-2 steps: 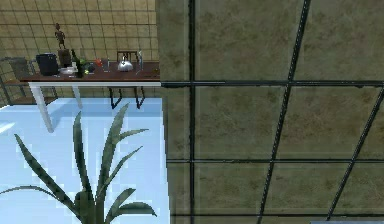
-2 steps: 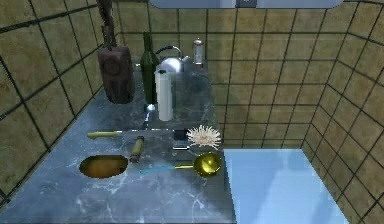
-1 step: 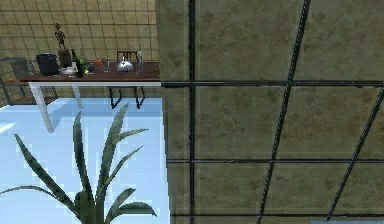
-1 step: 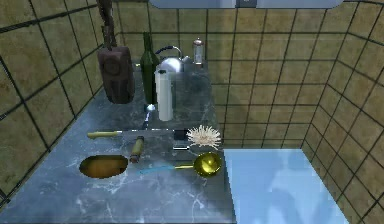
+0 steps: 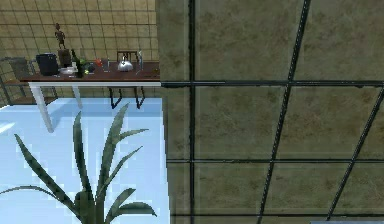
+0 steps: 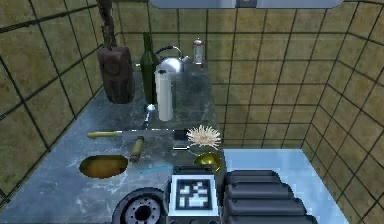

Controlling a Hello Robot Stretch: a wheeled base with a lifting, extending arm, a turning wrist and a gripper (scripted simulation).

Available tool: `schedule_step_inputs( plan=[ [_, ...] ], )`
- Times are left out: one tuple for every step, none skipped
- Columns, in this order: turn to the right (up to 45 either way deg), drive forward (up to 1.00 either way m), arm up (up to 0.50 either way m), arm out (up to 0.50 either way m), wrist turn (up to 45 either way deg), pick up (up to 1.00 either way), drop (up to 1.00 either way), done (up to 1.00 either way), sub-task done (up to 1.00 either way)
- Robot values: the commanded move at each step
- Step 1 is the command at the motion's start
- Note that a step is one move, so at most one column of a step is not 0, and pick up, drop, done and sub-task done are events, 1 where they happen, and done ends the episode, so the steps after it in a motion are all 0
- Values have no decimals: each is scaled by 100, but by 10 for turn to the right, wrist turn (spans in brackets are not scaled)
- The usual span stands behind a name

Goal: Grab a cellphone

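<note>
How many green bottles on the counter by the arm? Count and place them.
1: a dark green bottle stands at the counter's back, just left of the silver kettle. Others may hide behind the kettle.

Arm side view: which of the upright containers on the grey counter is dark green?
The tall slim-necked glass bottle, beside the silver kettle. The white cylinder next to it and the small shaker farther back are both pale.

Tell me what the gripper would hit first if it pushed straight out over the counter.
Probably the small yellowish thing on the counter, just beyond the gripper; depth is unclear, so it might pass above.
</note>
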Motion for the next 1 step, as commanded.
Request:
schedule_step_inputs(
  plan=[
    [0,0,0,24,0,0,0,0,0]
  ],
)
